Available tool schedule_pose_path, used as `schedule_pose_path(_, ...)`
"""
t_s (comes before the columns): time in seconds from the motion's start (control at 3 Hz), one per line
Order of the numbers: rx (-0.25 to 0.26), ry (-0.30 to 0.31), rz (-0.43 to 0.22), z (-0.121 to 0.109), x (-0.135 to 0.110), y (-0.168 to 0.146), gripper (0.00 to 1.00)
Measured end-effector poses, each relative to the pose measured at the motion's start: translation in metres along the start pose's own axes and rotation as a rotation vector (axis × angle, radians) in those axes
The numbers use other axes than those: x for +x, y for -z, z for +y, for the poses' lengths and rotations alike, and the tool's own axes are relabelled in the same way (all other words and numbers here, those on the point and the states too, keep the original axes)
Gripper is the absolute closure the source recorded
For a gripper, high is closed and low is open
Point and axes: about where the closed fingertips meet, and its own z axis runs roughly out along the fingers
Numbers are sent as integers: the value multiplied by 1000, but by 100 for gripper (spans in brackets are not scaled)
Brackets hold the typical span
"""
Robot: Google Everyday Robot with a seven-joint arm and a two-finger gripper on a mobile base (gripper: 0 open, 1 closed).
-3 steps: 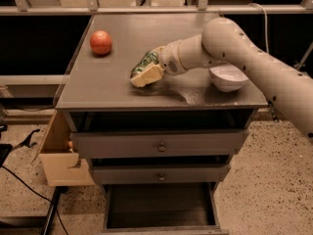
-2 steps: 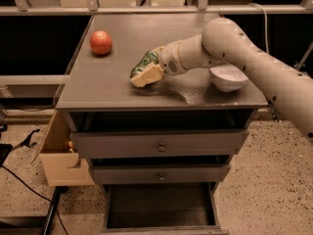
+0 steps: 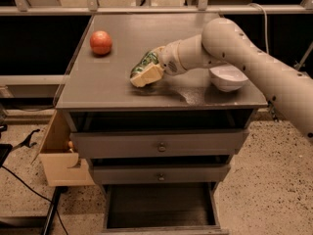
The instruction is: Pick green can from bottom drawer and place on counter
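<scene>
The green can [image 3: 145, 62] is in my gripper [image 3: 145, 72] above the middle of the counter [image 3: 117, 84], tilted on its side, its lower end close to the grey top. The cream fingers [image 3: 146, 76] are around it, opening to release the can. My white arm reaches in from the right across the counter. The bottom drawer [image 3: 161, 207] is pulled open below, and its dark interior shows nothing inside.
A red apple [image 3: 100, 42] sits at the counter's back left. A white bowl [image 3: 227, 77] stands at the right, under my arm. Two knobbed drawers [image 3: 160, 146] are closed. A tan box [image 3: 61, 153] stands left of the cabinet, with cables on the floor.
</scene>
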Motion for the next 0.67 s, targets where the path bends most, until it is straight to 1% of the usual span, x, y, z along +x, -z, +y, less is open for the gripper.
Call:
schedule_pose_path(0.33, 0, 0, 0, 0, 0, 0, 4)
schedule_pose_path(0.67, -3, 0, 0, 1, 0, -1, 0)
